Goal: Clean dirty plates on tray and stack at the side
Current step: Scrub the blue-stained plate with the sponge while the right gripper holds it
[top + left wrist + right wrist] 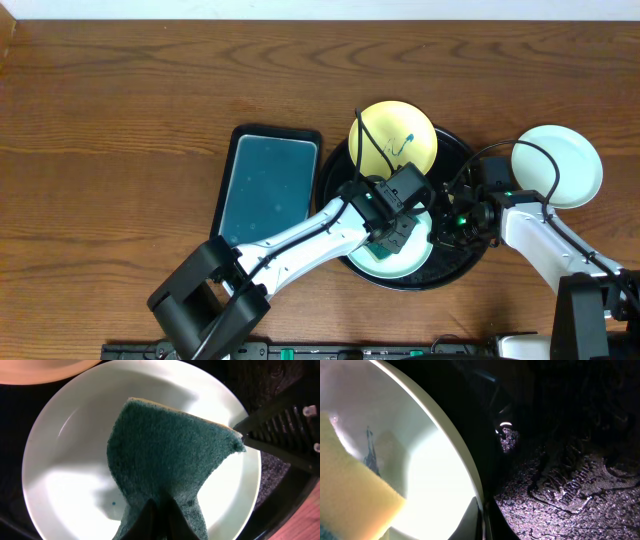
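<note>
The round black tray (465,150) holds a pale yellow plate (385,130) with a teal scribble at its far side. It also holds a mint-white plate (412,262) at its near side. My left gripper (390,232) is shut on a sponge (170,455), whose green scouring face is turned up, away from this plate (65,460). My right gripper (447,225) is shut on the plate's right rim (445,455). A tiny teal dot shows on the plate beside the sponge. The other mint-white plate (565,165) lies on the bare wood to the right of the tray.
A rectangular teal tray (268,185) lies just left of the black tray. In the left wrist view the right gripper's finger (285,425) reaches the plate's right edge. The yellow plate's edge (40,370) sits just beyond the plate there. The sponge's yellow side (350,495) shows in the right wrist view.
</note>
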You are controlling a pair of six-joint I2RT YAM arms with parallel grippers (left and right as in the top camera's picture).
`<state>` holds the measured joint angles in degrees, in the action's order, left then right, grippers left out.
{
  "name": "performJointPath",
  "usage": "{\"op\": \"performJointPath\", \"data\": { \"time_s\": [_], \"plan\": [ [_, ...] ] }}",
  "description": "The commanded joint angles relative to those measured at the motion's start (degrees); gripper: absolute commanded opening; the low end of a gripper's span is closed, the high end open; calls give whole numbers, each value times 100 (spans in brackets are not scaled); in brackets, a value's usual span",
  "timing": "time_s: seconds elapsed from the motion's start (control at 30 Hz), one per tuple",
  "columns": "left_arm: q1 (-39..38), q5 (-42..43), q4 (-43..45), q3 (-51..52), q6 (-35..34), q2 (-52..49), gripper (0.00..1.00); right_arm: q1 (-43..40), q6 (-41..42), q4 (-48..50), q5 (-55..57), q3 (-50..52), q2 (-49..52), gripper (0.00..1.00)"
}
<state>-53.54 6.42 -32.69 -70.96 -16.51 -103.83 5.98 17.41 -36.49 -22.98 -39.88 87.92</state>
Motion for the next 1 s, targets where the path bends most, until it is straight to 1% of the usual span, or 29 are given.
{"op": "performJointPath", "data": {
  "time_s": [0.0,0.2,0.4,0.47,0.67,0.73,0.8,0.9,0.97],
  "plan": [
    [-7,-107,48,61,-63,-164,7,50,57,28,157,35,26,1],
    [-26,87,46,61,-184,-535,8,50,57,31,157,35,26,1],
    [-120,11,72,61,-175,-839,7,50,55,31,177,35,26,1],
    [-114,-282,111,61,-175,-894,7,50,57,31,177,35,26,1],
    [-101,-1620,271,61,-181,-901,8,50,57,20,175,35,26,1],
    [-79,-1923,313,59,-181,-901,7,50,57,7,177,35,26,1],
    [-37,-2070,326,57,-181,-901,7,50,57,-11,177,35,26,1],
    [50,-2063,302,57,-197,-901,8,50,55,-20,177,35,26,1],
    [105,-2063,214,57,-389,-901,8,50,57,-20,177,35,26,1]
  ]
}}
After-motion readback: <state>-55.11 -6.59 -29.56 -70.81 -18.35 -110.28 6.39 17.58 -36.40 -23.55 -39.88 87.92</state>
